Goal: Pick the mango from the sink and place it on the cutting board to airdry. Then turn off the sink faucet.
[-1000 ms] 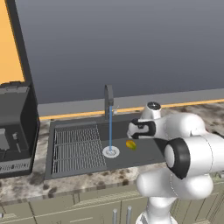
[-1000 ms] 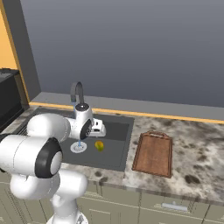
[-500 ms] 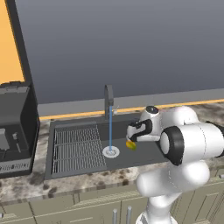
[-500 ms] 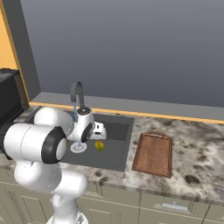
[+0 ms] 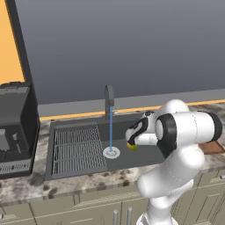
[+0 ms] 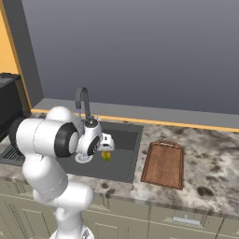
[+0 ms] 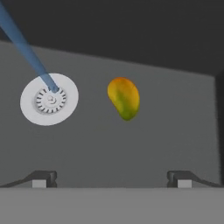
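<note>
My end effector (image 7: 111, 178) hangs with its fingers (image 7: 41, 178) spread wide apart, empty, touching nothing. In my hand view the mango (image 7: 124, 98) lies on the sink (image 7: 175, 131) floor at about 12 o'clock from my fingertips, apart from them, with the round drain (image 7: 49, 99) off at its 9 o'clock under the water stream (image 7: 26, 51). My arm is bent low over the basin, the wrist angled down just beside the sink faucet (image 5: 108, 102). The cutting board (image 6: 163, 163) lies on the worktop (image 6: 210, 172) just past the sink's edge, with bare basin floor all around the mango.
</note>
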{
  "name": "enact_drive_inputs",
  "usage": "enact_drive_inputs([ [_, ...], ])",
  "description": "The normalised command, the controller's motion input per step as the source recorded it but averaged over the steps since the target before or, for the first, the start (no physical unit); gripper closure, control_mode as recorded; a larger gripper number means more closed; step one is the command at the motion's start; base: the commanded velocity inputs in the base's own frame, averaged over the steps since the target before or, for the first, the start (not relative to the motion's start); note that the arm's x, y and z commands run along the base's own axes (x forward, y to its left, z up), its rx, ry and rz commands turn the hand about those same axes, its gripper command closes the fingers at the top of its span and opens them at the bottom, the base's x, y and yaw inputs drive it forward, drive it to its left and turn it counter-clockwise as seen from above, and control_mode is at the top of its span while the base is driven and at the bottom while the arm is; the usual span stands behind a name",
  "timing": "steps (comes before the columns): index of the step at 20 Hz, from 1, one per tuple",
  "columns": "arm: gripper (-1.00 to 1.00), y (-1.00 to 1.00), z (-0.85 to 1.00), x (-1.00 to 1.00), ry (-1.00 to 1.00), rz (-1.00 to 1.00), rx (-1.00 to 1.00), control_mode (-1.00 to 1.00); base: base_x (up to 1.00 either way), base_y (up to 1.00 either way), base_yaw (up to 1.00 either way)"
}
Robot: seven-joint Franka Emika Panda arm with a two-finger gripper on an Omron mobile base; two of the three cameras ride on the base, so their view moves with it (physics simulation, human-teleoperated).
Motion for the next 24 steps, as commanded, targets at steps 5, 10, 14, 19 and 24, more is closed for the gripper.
enact_drive_inputs([
  [5,-1.0,0.0,-0.23,0.26,0.0,0.02,0.0,-1.0,0.0,0.0,0.0],
  [10,-1.0,0.0,-0.21,0.27,0.0,0.02,0.0,-1.0,0.0,0.0,0.0],
  [14,-1.0,0.0,-0.22,0.17,0.0,0.02,0.0,-1.0,0.0,0.0,0.0],
  [19,-1.0,0.0,-0.21,0.14,0.0,0.03,0.0,-1.0,0.0,0.0,0.0],
  [24,-1.0,-0.02,-0.23,0.16,0.0,0.03,0.0,-1.0,0.0,0.0,0.0],
])
